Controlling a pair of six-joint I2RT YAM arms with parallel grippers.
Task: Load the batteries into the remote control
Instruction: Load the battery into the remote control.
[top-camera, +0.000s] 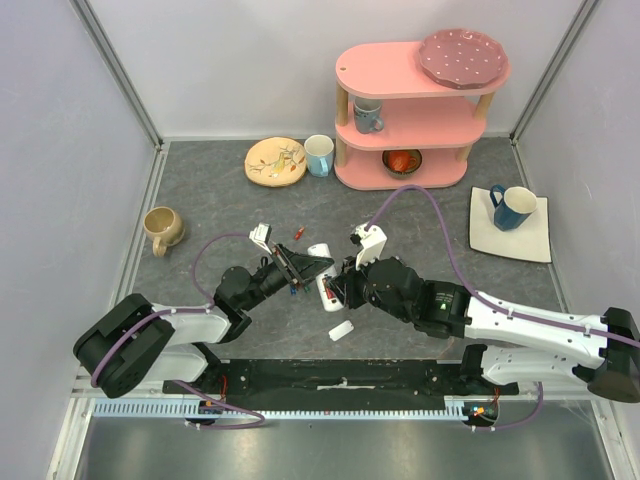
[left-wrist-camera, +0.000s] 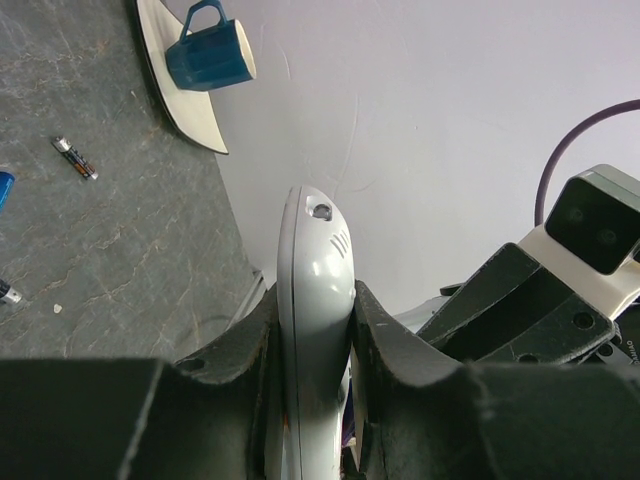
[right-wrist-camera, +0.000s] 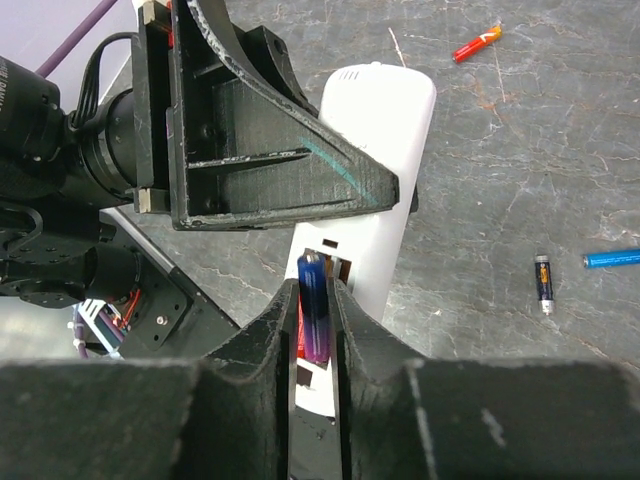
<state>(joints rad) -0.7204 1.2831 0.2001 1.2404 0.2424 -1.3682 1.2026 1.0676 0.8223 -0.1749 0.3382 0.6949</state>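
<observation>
The white remote control (right-wrist-camera: 375, 170) lies back side up with its battery compartment open. My left gripper (left-wrist-camera: 315, 320) is shut on its sides; in the top view the left gripper (top-camera: 305, 268) holds the remote (top-camera: 322, 258) at mid table. My right gripper (right-wrist-camera: 314, 288) is shut on a blue and purple battery (right-wrist-camera: 315, 325), held upright at the open compartment, where a bit of red shows. In the top view the right gripper (top-camera: 338, 285) is right beside the remote. Loose batteries lie on the table: orange-red (right-wrist-camera: 475, 45), dark (right-wrist-camera: 543, 283) and blue (right-wrist-camera: 612, 259).
The small white back cover (top-camera: 341, 329) lies near the front. A beige mug (top-camera: 163, 228) stands at the left. A blue mug (top-camera: 512, 207) sits on a white square plate (top-camera: 535, 240) at the right. A pink shelf (top-camera: 410, 110), a patterned plate (top-camera: 275, 161) and a mug (top-camera: 319, 155) stand at the back.
</observation>
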